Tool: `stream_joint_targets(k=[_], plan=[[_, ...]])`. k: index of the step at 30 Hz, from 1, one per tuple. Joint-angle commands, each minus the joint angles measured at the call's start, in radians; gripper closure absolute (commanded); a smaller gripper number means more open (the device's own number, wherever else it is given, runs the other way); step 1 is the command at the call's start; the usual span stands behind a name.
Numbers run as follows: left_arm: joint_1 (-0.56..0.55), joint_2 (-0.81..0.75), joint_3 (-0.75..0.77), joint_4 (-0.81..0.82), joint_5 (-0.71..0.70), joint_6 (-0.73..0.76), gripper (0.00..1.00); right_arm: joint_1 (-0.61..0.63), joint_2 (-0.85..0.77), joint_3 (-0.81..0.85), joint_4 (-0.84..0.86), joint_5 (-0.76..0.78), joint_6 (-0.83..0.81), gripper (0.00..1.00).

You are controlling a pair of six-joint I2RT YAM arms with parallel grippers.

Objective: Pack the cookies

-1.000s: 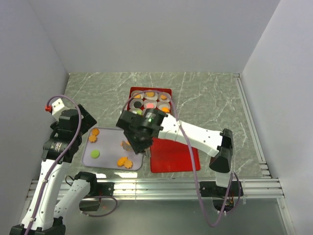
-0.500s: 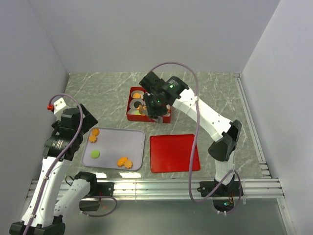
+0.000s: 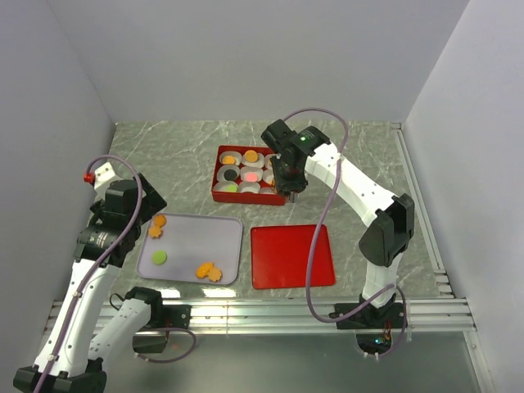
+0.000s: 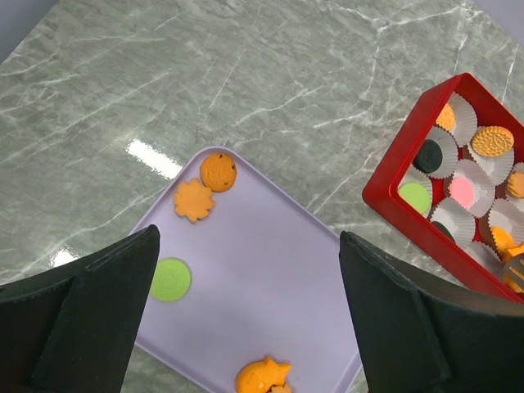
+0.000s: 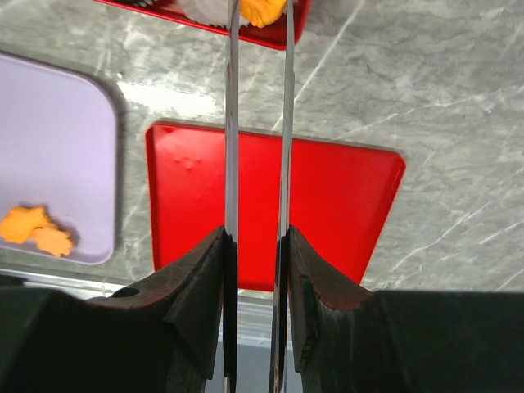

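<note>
Several cookies lie on the purple tray (image 3: 196,241): two orange ones (image 3: 156,226) at its far left, a green disc (image 3: 159,257), and two orange ones (image 3: 210,272) at the front. The red box (image 3: 219,195) holds white cups with orange, pink, green and black cookies. My right gripper (image 3: 291,192) is shut on metal tongs (image 5: 232,123). The tongs pinch an orange cookie (image 5: 260,10) over the box's near right corner. My left gripper (image 4: 250,327) is open and empty above the tray (image 4: 270,270), with the green disc (image 4: 170,279) and an orange cookie (image 4: 262,376) below it.
The flat red lid (image 3: 291,255) lies on the marble table right of the tray; it also shows in the right wrist view (image 5: 327,205). White walls stand on three sides. A metal rail runs along the near edge.
My right arm has swung from over the purple tray up to the red box, then to the box's right side, with the tongs. The left arm has barely moved.
</note>
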Motion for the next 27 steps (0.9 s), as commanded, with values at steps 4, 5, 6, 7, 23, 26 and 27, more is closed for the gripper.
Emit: stream_joint_targets(k=[4, 5, 6, 7, 23, 26, 27], plan=[[-0.008, -0.007, 0.004, 0.012, 0.004, -0.004, 0.02, -0.006, -0.056, -0.027, 0.060, 0.018, -0.006, 0.69], [-0.011, -0.008, 0.006, 0.012, 0.004, -0.004, 0.02, -0.004, -0.058, -0.029, 0.060, 0.017, -0.005, 0.69], [-0.011, -0.008, 0.004, 0.014, 0.003, -0.004, 0.01, -0.006, -0.059, -0.029, 0.060, 0.017, -0.003, 0.69], [-0.011, -0.010, 0.006, 0.014, 0.004, -0.004, 0.01, -0.006, -0.061, -0.029, 0.057, 0.017, -0.002, 0.68], [-0.012, -0.019, 0.004, 0.011, -0.003, -0.009, 0.01, -0.004, -0.102, -0.030, 0.036, 0.038, 0.006, 0.53], [-0.014, -0.020, 0.006, 0.012, -0.003, -0.009, 0.00, -0.006, -0.118, -0.041, 0.037, 0.037, 0.011, 0.53], [-0.014, -0.023, 0.006, 0.012, -0.003, -0.009, 0.01, -0.004, -0.122, -0.049, 0.037, 0.037, 0.011, 0.53]])
